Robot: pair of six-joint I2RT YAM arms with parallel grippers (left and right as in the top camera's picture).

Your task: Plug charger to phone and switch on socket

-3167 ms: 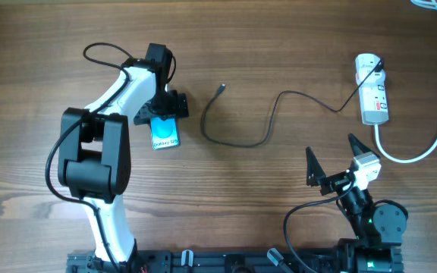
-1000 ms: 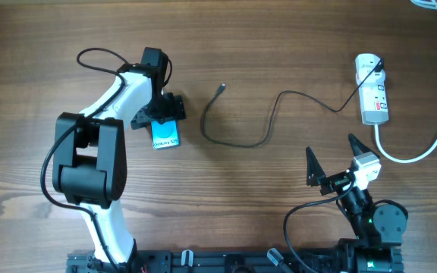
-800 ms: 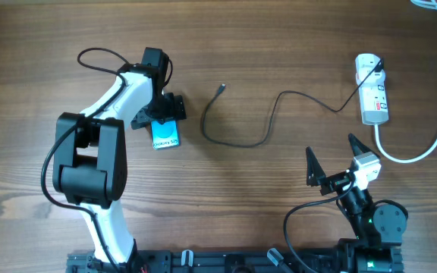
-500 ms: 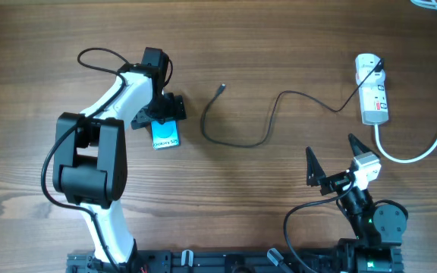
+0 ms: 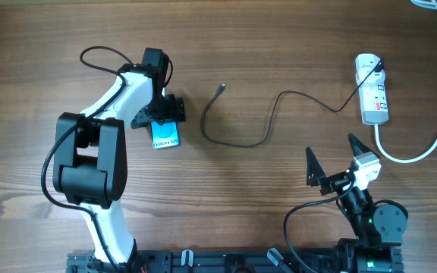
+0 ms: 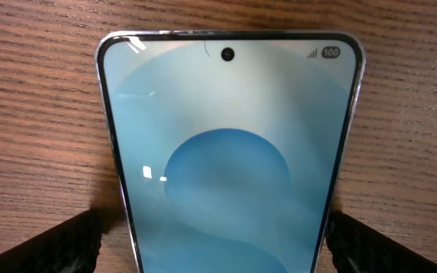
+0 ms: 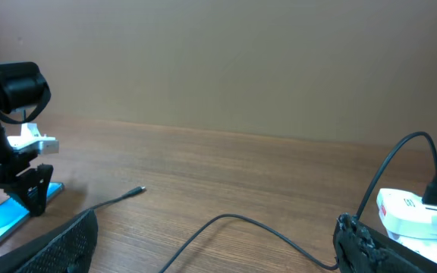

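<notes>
The phone (image 5: 165,136) lies flat on the table, its cyan screen up; it fills the left wrist view (image 6: 230,152). My left gripper (image 5: 160,114) is low over the phone's far end, open, with one finger (image 6: 59,246) on each side of the phone and a thin strip of wood showing beside the left finger. The charger cable (image 5: 237,142) lies loose, its small tip (image 5: 220,89) right of the phone, its black plug in the socket (image 5: 373,98). My right gripper (image 5: 331,163) is open and empty near the front edge; in its wrist view the tip (image 7: 136,189) and socket (image 7: 416,216) show.
The socket's thick white cord (image 5: 423,152) loops along the right edge and off the top right corner. The left arm (image 7: 14,98) stands over the phone (image 7: 6,216) at the left of the right wrist view. A brown wall closes the table's far side.
Since 3.2 s ago my left arm shifted slightly left and its gripper barely moved over the phone. In the last second nothing has visibly moved. The right arm is still.
</notes>
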